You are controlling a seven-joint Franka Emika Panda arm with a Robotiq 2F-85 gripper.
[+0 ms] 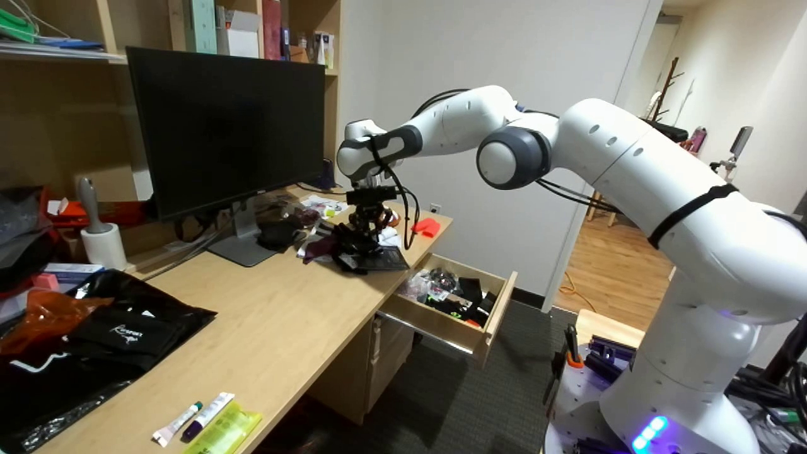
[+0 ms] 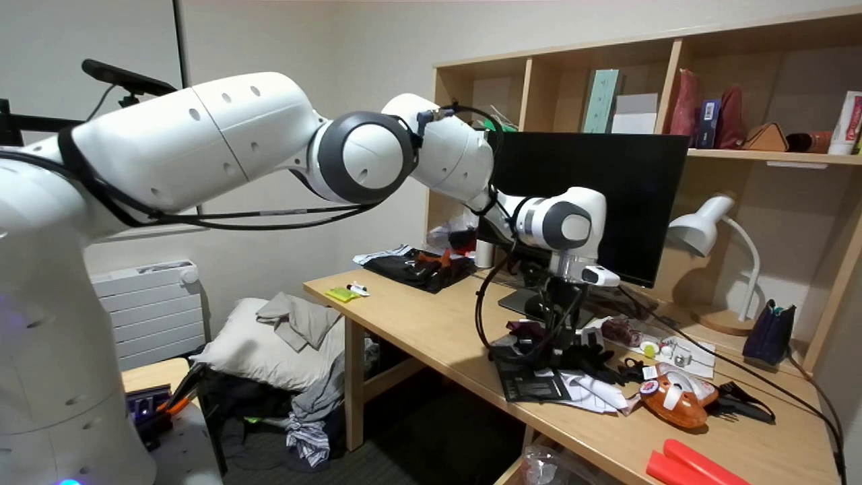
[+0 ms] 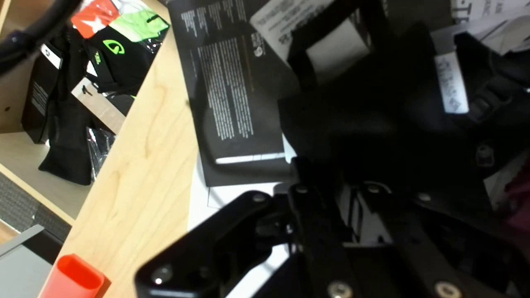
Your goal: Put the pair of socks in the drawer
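Observation:
My gripper points down into a pile of dark items on the desk, also in an exterior view. In the wrist view its jaws are close together against black fabric. Fingertips merge with the dark, so I cannot tell whether they grip it. I cannot tell whether this fabric is the pair of socks. Another black soft bundle lies by the monitor foot; its identity is unclear. The light-wood drawer is pulled open below the desk edge; it also shows in the wrist view.
A black printed box lies beside the jaws at the desk edge. Red tubes, an orange mask-like object and a monitor stand near. The drawer holds black packages. The desk extends along the wall.

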